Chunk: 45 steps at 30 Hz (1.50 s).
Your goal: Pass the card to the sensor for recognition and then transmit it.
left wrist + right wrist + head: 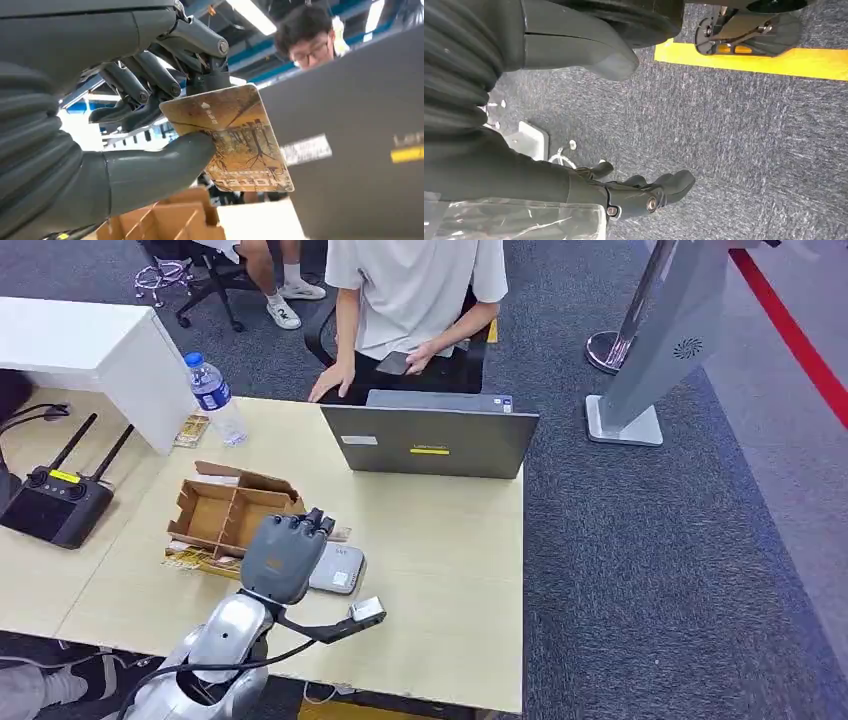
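Note:
My left hand [285, 555] hovers over the table and pinches a brown patterned card [235, 140] between its thumb [165, 165] and its dark fingers [150, 85]. A corner of the card [339, 534] sticks out past the hand in the head view. A small grey sensor box [340, 570] lies on the table just beneath and to the right of this hand, partly hidden by it. My right hand [644, 192] hangs over the grey carpet with loose fingers and nothing in it.
A divided cardboard box [225, 512] sits left of my left hand, with more cards beside it. Behind them stand a grey laptop [430, 440] with a person seated behind it, a water bottle [213, 395] and, at far left, a black remote controller [55, 502].

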Each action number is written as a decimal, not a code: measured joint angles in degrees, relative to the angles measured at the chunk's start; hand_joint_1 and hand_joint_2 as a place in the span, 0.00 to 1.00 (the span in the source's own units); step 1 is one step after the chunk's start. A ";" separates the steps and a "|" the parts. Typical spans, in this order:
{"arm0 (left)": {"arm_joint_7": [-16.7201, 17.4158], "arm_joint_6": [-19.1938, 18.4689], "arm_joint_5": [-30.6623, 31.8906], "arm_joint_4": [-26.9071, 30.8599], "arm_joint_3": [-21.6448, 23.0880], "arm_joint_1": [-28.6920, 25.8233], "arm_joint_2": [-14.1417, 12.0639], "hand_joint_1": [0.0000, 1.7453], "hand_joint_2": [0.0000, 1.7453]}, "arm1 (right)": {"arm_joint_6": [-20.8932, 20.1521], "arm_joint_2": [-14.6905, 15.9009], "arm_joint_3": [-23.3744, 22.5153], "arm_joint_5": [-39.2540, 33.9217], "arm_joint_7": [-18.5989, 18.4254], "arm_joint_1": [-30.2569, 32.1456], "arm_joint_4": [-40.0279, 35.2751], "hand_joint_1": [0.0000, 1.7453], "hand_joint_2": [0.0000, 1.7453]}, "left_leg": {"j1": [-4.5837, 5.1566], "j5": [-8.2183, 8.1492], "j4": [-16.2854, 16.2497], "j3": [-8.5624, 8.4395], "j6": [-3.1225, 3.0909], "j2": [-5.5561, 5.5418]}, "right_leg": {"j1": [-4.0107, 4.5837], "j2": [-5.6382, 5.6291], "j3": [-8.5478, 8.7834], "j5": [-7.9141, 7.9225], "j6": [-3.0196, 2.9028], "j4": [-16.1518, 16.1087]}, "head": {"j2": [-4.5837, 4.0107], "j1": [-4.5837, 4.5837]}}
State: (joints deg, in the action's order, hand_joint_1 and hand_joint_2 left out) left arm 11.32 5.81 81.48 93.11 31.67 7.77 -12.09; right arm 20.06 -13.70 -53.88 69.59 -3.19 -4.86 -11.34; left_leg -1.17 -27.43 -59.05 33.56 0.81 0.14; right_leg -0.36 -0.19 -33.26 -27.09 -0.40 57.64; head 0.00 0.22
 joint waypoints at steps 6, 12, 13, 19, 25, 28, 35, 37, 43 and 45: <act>0.00 -2.62 -1.29 -2.49 0.00 0.13 0.13 1.00 1.00 | -0.04 0.00 -0.44 -0.02 -0.33 -0.01 0.00 0.00 1.00 | 0.00 0.00 0.00 -0.01 0.00 0.00 | 0.00 -0.01 0.00 0.00 0.00 0.00 | 0.00 0.02; 0.98 -4.70 -2.45 -6.86 0.00 1.20 0.92 1.00 1.00 | -0.68 0.00 -0.81 -0.02 -0.44 -0.04 -0.02 0.00 1.00 | 0.00 0.00 0.00 -0.01 0.00 0.01 | 0.00 -0.01 -0.01 0.00 0.00 0.00 | 0.00 0.02; 1.16 -4.74 -2.58 -7.63 0.00 1.46 1.20 1.00 1.00 | -0.81 0.00 -0.87 0.00 -0.52 -0.06 -0.02 0.00 1.00 | 0.00 0.00 0.00 0.00 0.00 0.00 | 0.00 0.00 -0.01 0.00 0.00 0.00 | 0.00 0.00; 1.90 -5.33 -4.37 -12.20 0.00 2.10 2.51 1.00 1.00 | -0.87 0.00 -0.92 0.20 -0.90 -0.07 -0.02 0.00 1.00 | 0.00 0.00 -0.01 -0.01 0.00 0.01 | 0.00 0.00 -0.01 0.00 0.00 0.00 | 0.00 0.02; 2.25 -6.36 -5.70 -16.55 0.00 2.95 3.54 1.00 1.00 | -1.07 0.00 -0.92 0.35 -1.07 -0.08 -0.02 0.00 1.00 | 0.00 0.00 -0.01 -0.01 0.00 0.00 | 0.00 0.00 0.00 0.00 0.00 0.00 | 0.00 0.02; 2.21 -6.25 -6.12 -17.33 0.00 3.66 3.89 1.00 1.00 | -1.16 0.00 -0.92 0.44 -1.20 -0.09 -0.02 0.00 1.00 | 0.00 0.00 -0.01 -0.02 0.00 0.00 | 0.00 0.00 0.01 0.00 0.00 0.00 | 0.00 0.02; 2.38 1.58 -6.82 -12.91 -0.11 6.32 4.87 1.00 1.00 | -0.46 0.00 -0.92 0.39 -1.20 -0.07 -0.02 0.00 1.00 | 0.00 0.07 -0.02 0.01 -0.03 -0.07 | 0.00 0.06 0.02 0.04 0.00 0.01 | 0.00 0.00; 2.40 5.76 -6.84 -9.56 -0.92 7.75 5.16 1.00 1.00 | -0.37 -0.02 -0.92 0.90 -1.20 -0.05 0.00 0.00 1.00 | 0.00 0.07 -0.03 0.01 -0.03 -0.05 | 0.00 0.06 0.01 0.05 0.00 0.01 | 0.00 0.02; 0.35 11.56 -8.50 -2.51 -7.42 14.73 5.14 1.00 1.00 | -0.92 -0.07 -0.76 3.03 -1.18 -0.03 -0.02 0.00 1.00 | -0.01 0.08 -0.02 0.00 -0.02 -0.05 | 0.01 0.06 0.01 0.06 -0.02 0.03 | 0.00 0.02; -0.04 11.23 -8.85 -2.51 -10.17 17.46 5.00 1.00 1.00 | -1.47 -0.07 -0.57 3.70 -1.18 -0.05 -0.02 0.00 1.00 | -0.01 0.10 -0.02 0.00 0.00 -0.07 | 0.01 0.07 0.01 0.06 -0.02 0.04 | 0.00 0.02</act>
State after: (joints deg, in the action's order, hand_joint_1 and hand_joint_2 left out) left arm 11.28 17.05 72.63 90.60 21.50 25.22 -7.08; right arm 18.60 -13.77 -54.44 73.29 -4.37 -4.90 -11.37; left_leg -1.19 -27.33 -59.07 33.56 0.82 0.07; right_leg -0.34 -0.12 -33.25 -27.03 -0.42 57.68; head 0.00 0.24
